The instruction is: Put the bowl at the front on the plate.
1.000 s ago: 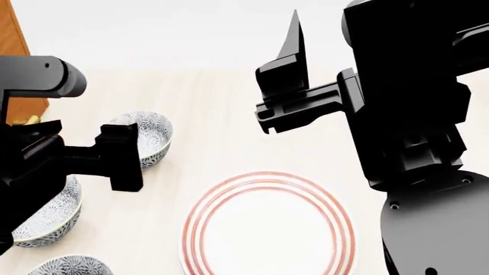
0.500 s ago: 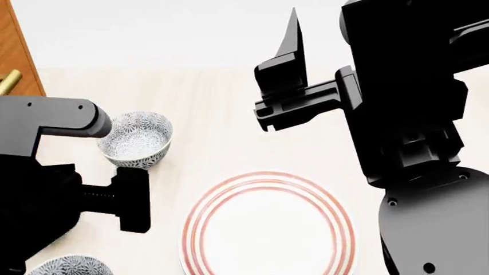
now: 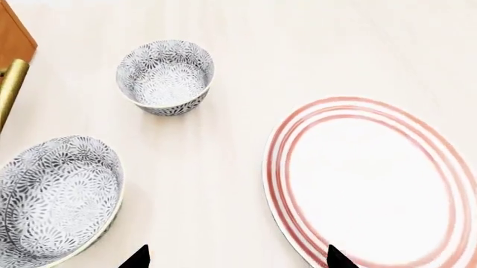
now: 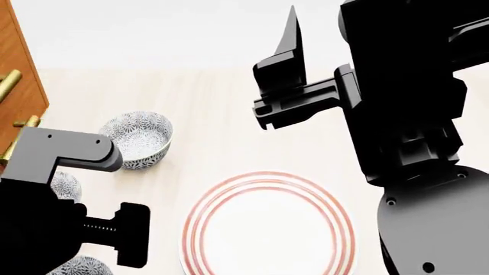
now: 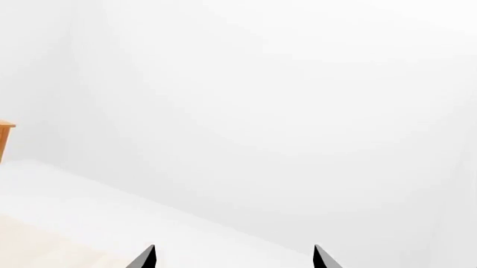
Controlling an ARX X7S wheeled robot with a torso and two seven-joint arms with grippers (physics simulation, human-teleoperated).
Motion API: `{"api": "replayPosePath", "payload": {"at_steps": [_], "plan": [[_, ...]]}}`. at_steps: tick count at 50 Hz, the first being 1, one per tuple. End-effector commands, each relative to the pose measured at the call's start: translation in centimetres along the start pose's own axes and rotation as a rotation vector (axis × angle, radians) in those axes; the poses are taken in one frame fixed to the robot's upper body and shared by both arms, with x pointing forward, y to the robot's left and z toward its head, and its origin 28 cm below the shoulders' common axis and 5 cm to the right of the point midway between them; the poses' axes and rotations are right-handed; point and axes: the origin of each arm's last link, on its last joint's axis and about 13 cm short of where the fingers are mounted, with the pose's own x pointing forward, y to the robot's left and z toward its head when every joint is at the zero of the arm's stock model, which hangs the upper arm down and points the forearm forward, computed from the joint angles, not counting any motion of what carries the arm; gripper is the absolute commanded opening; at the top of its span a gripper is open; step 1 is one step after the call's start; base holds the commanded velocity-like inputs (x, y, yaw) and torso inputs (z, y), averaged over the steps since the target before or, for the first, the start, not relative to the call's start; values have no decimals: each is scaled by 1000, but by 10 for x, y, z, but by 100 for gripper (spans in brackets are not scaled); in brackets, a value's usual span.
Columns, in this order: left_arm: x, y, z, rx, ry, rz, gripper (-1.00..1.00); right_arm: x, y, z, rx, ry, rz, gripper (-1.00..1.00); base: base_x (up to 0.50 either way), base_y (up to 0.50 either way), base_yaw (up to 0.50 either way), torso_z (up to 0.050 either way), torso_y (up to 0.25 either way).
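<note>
Nearest to us, our left gripper (image 3: 234, 258) hangs empty above the table (image 4: 214, 103), its two fingertips spread wide apart. The front bowl (image 4: 80, 267) sits at the near left edge, beside the plate (image 4: 267, 229). Farther back stands another bowl (image 4: 137, 139). Our right gripper (image 5: 232, 258), raised high, is also spread and empty.

The left gripper (image 3: 234, 258) hangs low near the counter's front left corner, fingers spread apart and holding nothing. The right gripper (image 5: 232, 258) is raised high, fingers (image 4: 291, 40) likewise parted and empty.
</note>
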Motion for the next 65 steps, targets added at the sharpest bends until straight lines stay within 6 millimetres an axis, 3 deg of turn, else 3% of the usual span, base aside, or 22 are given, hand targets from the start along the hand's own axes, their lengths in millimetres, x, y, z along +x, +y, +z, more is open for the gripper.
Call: {"api": "replayPosePath", "payload": {"at_steps": [1,27,65], "plan": [[5,3,-10,17,59,20,100,0,0,0,-3,-3,-2,100,0,0,0,0,0],[10,1,-45,46,207,12,100,3,0,-2,-2,-10,3,100,0,0,0,0,0],[15,2,-74,72,309,15,100,2,0,-3,0,-12,-1,100,0,0,0,0,0]]}}
